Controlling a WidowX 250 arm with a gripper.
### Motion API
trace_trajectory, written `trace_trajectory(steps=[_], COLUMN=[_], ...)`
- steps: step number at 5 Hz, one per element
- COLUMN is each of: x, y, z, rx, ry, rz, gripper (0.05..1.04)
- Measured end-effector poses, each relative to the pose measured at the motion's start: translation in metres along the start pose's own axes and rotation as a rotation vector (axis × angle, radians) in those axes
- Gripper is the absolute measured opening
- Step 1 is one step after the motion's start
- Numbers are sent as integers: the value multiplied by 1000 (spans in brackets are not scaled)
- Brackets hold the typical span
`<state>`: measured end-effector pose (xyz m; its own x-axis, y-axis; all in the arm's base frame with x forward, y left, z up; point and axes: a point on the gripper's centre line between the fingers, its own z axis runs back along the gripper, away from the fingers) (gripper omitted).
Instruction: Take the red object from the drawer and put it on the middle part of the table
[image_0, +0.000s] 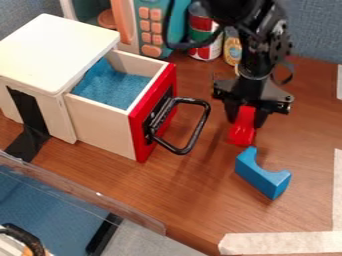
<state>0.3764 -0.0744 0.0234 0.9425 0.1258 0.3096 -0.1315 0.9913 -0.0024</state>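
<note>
The black gripper (247, 115) hangs down right of the drawer, beyond its handle. It is shut on the red object (243, 129), whose lower part sticks out below the fingers. Whether the red object touches the wooden table (194, 190) cannot be told. The drawer (107, 122), with its red front, stands pulled out from the white cabinet (57, 47), and a blue lining shows inside it.
A blue arch-shaped block (262, 175) lies just in front of the red object. The black drawer handle (195, 131) juts out toward the gripper. Behind stand a can (202, 37), a small bottle (232, 49) and a toy microwave (148, 27).
</note>
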Motion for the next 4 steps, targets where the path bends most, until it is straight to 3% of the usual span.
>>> trace_trajectory(steps=[1,2,3,4], x=[3,-2,-3,0], y=[-2,-4,-3,-1], z=[-1,-2,22,53], rx=[-5,-11,-22,-37], ry=[-10,8,3,-3], rz=[10,18,3,-3], gripper=[571,882,1012,1009])
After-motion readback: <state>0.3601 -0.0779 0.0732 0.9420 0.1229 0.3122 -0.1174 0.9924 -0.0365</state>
